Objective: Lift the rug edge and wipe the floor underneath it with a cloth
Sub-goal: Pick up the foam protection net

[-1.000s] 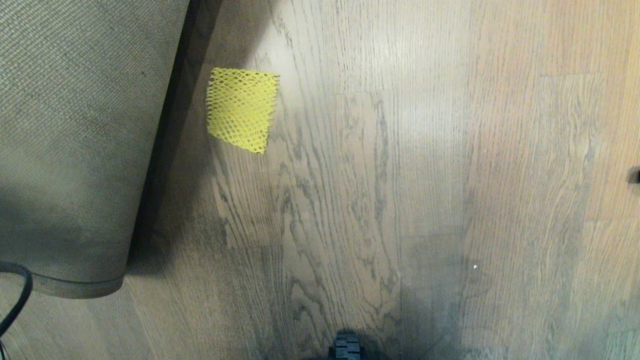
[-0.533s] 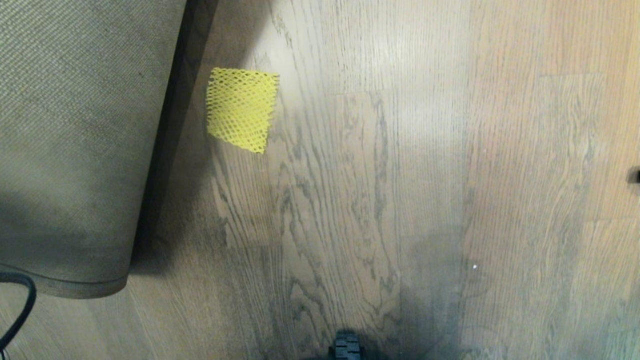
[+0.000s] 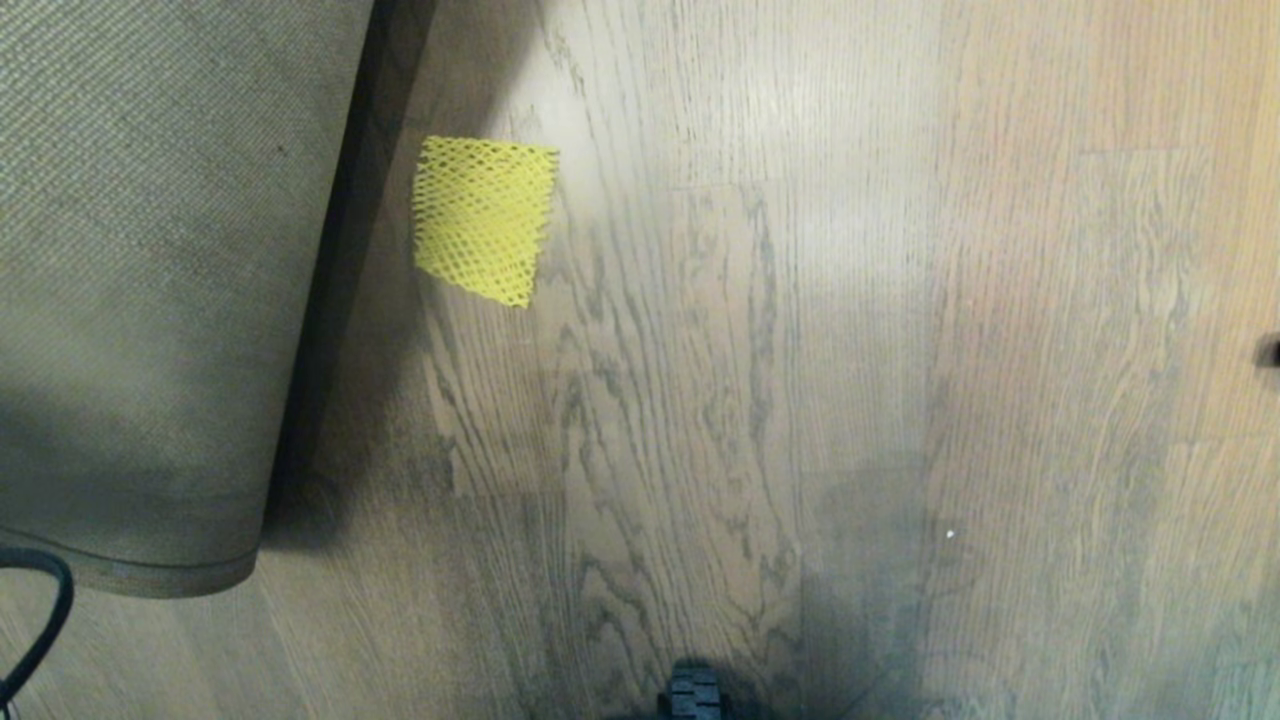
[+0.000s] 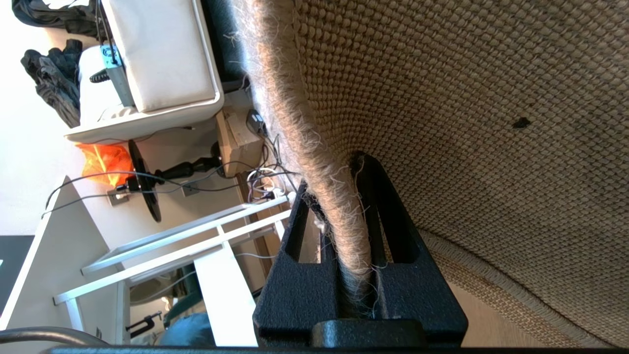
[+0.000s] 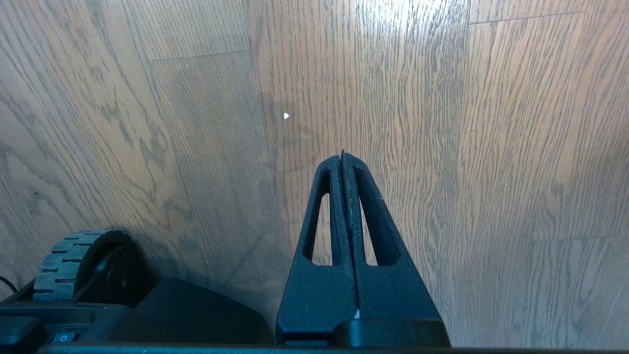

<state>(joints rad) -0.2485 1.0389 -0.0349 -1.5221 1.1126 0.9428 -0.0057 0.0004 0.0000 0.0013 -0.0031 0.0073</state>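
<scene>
- Rug edge (image 3: 150,300): lifted clear of the floor, beige woven backing turned toward the head camera; it fills the 9 to 11 o'clock part of the head view, with its rounded corner near 8 o'clock and a dark shadow band along its inner border.
- Left gripper (image 4: 339,182): seen only in the left wrist view, its two black fingers clamped on the fuzzy grey border of the rug edge (image 4: 314,123), one finger on the pile side and one against the woven backing.
- Cloth (image 3: 485,218): yellow mesh square lying flat on the floor, at about 11 o'clock from the head view's centre, just beside the shadow of the raised rug and not touching the rug.
- Floor (image 3: 850,350): brown wood-grain planks with dark grain lines and seams; a tiny white speck (image 3: 949,534) lies at about 4 o'clock.
- Right gripper (image 5: 342,155): fingers pressed together with nothing between them, hanging above bare floor (image 5: 491,147) well apart from the cloth, beside the robot's base wheel (image 5: 73,260).
- Black cable (image 3: 40,610): loops in at 8 o'clock, below the rug corner.
</scene>
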